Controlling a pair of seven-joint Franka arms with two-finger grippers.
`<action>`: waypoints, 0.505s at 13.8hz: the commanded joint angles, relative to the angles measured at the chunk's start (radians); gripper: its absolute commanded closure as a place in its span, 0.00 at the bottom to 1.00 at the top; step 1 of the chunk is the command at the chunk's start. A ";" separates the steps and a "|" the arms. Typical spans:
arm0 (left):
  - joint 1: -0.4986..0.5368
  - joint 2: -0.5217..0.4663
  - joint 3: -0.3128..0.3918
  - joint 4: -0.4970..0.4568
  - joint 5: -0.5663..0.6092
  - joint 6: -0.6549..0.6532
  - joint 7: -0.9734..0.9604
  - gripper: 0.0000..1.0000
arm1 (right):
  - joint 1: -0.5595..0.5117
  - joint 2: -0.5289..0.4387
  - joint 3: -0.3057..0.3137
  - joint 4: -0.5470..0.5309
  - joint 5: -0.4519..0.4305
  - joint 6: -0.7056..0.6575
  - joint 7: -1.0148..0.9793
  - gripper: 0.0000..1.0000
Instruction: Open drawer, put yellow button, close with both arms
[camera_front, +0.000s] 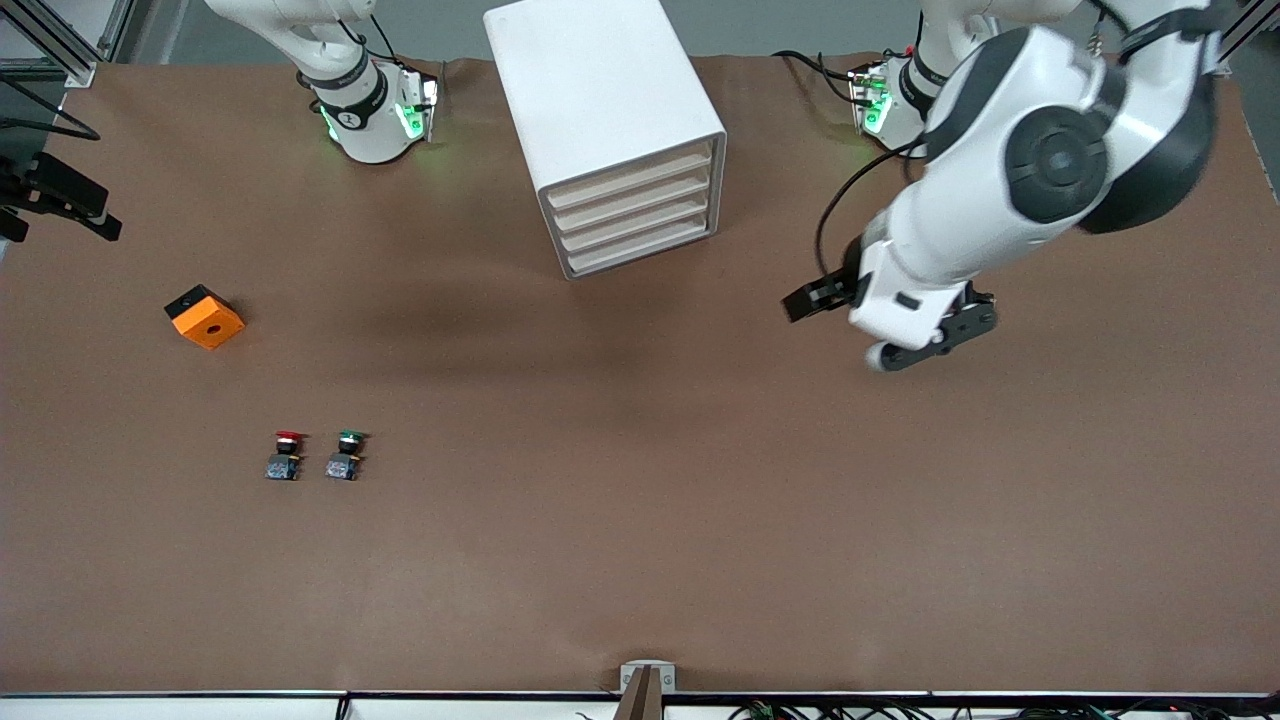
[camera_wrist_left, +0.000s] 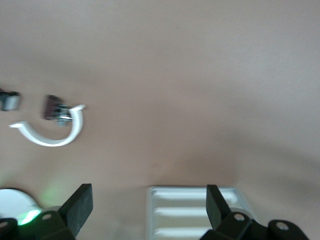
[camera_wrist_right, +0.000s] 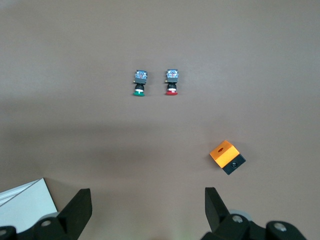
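The drawer (camera_front: 632, 177) is shown as the uppermost of four cream-fronted drawers, all shut flush, in a white cabinet (camera_front: 597, 90) standing at the worktop (camera_front: 640, 560) edge along which the arm bases are set, midway between the two bases. No yellow-capped button is seen in any view. A red-capped button (camera_front: 286, 455) and a green-capped button (camera_front: 345, 455) are seen just beside each other, apart, toward the right arm's end of the worktop and nearer to the front camera than the cabinet. An orange block (camera_front: 205, 317) with a black side is placed near that end's edge, between the buttons and the right arm's base. The left gripper (camera_wrist_left: 149, 202) is held above bare worktop toward the left arm's end, beside the cabinet front, its jaws spread wide and holding nothing. The right gripper (camera_wrist_right: 148, 205) is seen also at the left edge of the front view, raised high over the worktop, likewise spread wide and holding nothing.
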 joint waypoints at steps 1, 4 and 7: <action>0.092 -0.101 -0.009 -0.057 0.015 -0.080 0.171 0.00 | -0.006 -0.020 0.000 -0.024 -0.019 -0.009 -0.004 0.00; 0.194 -0.239 -0.010 -0.165 0.056 -0.087 0.343 0.00 | -0.009 -0.018 -0.001 -0.019 -0.017 -0.006 -0.002 0.00; 0.286 -0.346 -0.003 -0.261 0.056 -0.085 0.538 0.00 | -0.008 -0.018 0.000 0.007 -0.017 -0.012 0.000 0.00</action>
